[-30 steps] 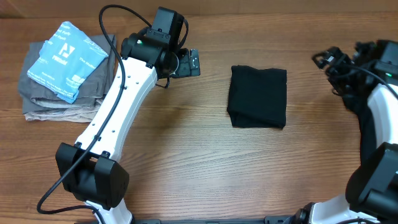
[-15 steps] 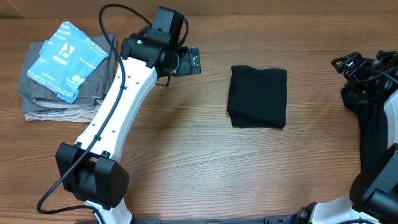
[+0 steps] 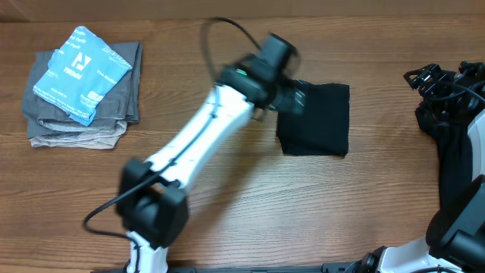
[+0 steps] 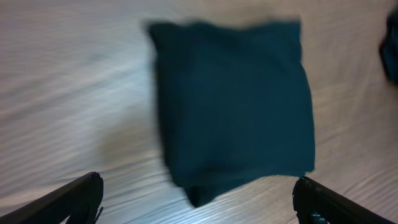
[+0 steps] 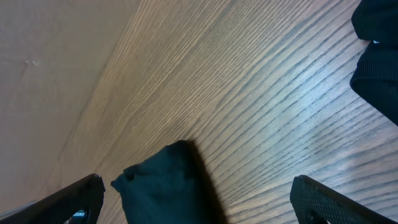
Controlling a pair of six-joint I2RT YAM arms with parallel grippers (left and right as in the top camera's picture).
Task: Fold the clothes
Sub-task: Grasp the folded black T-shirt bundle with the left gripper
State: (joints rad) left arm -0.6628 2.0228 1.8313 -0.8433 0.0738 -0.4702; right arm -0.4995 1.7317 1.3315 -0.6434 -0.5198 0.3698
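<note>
The left fingers point(image 4: 74, 198) hover spread wide and empty, high above the folded black garment point(image 4: 233, 102) lying mid-counter point(image 3: 379, 197). It looks soft, light and limp, so I'd pinch a thick folded edge to keep the layers together. Far right, the right fingers point(image 5: 68, 199) gape empty too.

overhead top-down; l wrist cam close, shares folded clothes point(image 3: 322, 121)
</note>
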